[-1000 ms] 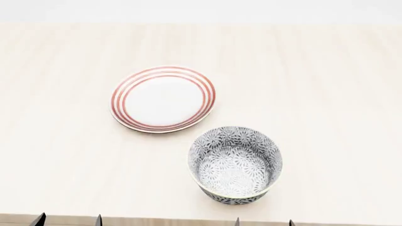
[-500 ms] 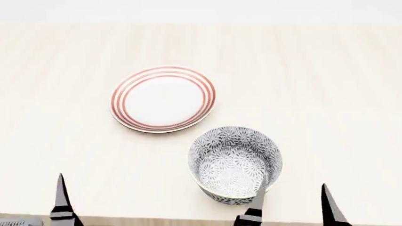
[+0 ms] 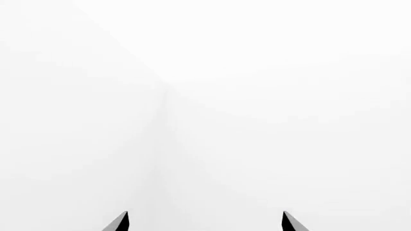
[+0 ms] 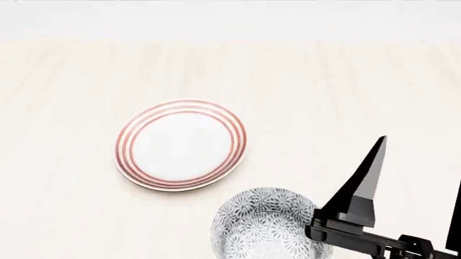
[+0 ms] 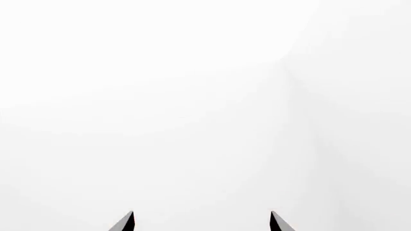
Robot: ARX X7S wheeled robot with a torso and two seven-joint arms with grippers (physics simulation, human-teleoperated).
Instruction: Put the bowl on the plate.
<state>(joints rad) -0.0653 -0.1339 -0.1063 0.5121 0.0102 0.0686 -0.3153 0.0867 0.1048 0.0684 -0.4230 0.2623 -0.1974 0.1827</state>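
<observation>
The right gripper (image 4: 418,189) has risen up, fingers spread wide and holding nothing, at 3 o'clock of the bowl (image 4: 265,226); the plate (image 4: 180,144) waits at its 11 o'clock.

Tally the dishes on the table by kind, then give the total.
Plates: 1, the red-ringed white plate.
Bowls: 1, the grey-and-white floral bowl, on the table beside the plate and not on it.
Total: 2.
</observation>
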